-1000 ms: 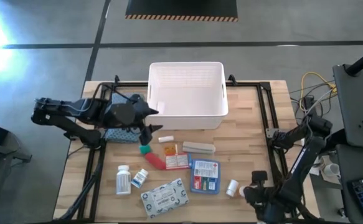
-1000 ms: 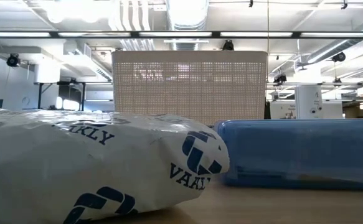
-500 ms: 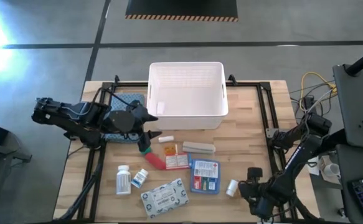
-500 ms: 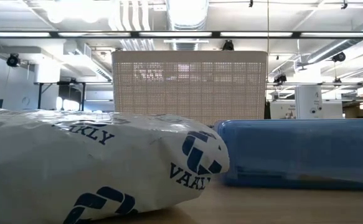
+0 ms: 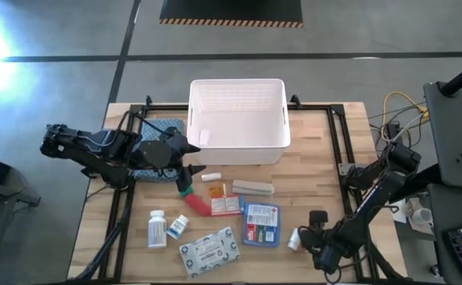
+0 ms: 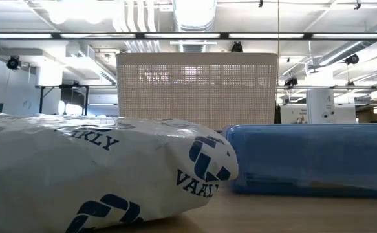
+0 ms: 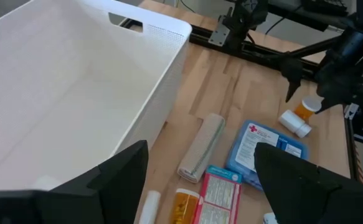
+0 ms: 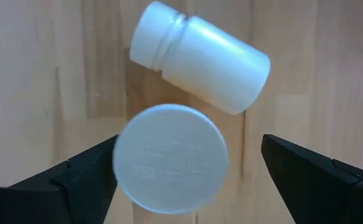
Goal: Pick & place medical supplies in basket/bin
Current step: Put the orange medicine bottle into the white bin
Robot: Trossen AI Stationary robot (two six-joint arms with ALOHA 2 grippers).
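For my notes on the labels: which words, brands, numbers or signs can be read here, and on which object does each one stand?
"VAAL", cut off, beside a blue logo: on the white patterned pack, low view.
"KLY", the end of a word: higher on the same pack.
Red cross sign: on the blue packet, left wrist view.
Print on the red-white packet and the pill bottles: too small to read.

A grey concrete floor [image 5: 56, 32] was seen around the wooden table [image 5: 310, 174]. A yellow-and-black striped mat [image 5: 231, 11] was laid beyond the table's far edge. Ceiling ducts [image 6: 143, 19] and strip lights [image 6: 194, 10] were visible overhead.
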